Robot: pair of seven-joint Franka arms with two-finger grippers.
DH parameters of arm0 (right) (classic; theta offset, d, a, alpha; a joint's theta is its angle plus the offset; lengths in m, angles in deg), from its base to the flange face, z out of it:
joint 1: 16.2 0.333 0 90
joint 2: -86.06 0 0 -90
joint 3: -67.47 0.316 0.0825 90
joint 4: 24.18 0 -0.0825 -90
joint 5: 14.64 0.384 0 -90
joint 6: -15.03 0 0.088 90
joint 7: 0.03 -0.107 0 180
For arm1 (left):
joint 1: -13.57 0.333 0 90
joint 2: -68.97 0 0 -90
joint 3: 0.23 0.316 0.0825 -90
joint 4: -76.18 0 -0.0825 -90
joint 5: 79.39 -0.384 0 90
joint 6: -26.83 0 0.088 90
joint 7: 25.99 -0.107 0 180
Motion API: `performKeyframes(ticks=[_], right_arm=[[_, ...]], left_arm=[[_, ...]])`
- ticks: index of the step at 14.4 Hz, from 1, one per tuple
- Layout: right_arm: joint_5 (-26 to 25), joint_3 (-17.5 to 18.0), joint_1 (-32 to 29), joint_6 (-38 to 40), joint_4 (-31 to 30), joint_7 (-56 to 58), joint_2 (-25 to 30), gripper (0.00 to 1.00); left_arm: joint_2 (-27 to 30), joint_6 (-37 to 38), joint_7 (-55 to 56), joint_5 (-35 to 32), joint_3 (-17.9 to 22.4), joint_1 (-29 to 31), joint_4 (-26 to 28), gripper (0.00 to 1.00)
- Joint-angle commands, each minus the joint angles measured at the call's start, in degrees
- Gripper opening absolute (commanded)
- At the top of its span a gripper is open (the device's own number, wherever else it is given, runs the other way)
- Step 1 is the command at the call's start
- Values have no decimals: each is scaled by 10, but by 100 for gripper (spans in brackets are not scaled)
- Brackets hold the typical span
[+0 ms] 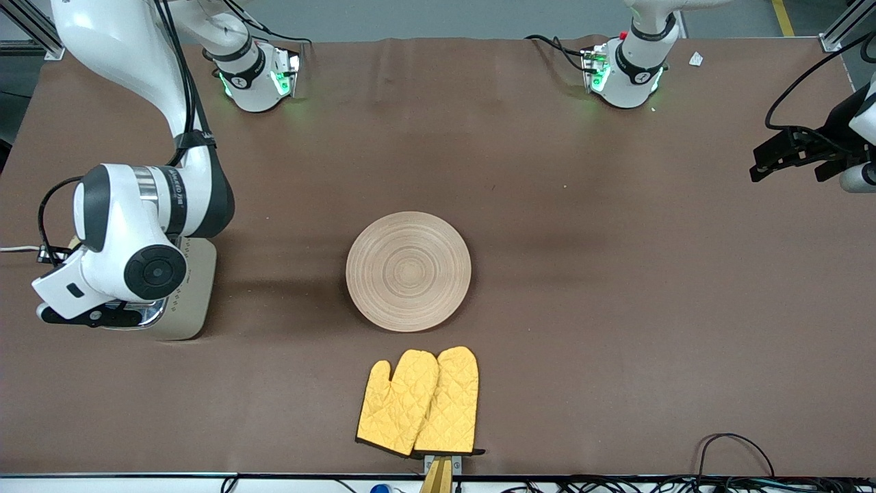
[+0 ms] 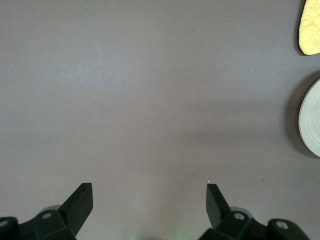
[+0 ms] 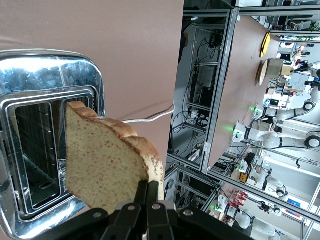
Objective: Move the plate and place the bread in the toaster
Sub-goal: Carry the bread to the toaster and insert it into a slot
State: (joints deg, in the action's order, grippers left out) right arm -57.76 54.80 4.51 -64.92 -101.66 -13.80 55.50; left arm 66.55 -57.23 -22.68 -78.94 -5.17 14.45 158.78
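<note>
My right gripper is shut on one edge of the bread, a pale slice with a darker crust. The slice hangs just above the chrome top and two slots of the toaster. In the front view the right arm's wrist covers most of the cream toaster, which stands at the right arm's end of the table, and hides the bread. The round wooden plate lies at the table's middle with nothing on it. My left gripper waits, open, over bare table at the left arm's end, its fingers wide apart.
A pair of yellow oven mitts lies nearer to the front camera than the plate, close to the table's front edge. A white power cord runs from the toaster. Cables trail along the front edge. The plate's rim shows in the left wrist view.
</note>
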Motion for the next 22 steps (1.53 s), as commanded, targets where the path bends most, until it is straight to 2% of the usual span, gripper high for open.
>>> performKeyframes(ticks=[1, 22], right_arm=[[-14, 3, 6, 1, -21, 4, 2, 1], [-6, 7, 61, -22, -33, -5, -16, 1]], left_arm=[[10, 0, -12, 10, 0, 4, 10, 100], [15, 17, -41, 21, 3, 10, 9, 100]])
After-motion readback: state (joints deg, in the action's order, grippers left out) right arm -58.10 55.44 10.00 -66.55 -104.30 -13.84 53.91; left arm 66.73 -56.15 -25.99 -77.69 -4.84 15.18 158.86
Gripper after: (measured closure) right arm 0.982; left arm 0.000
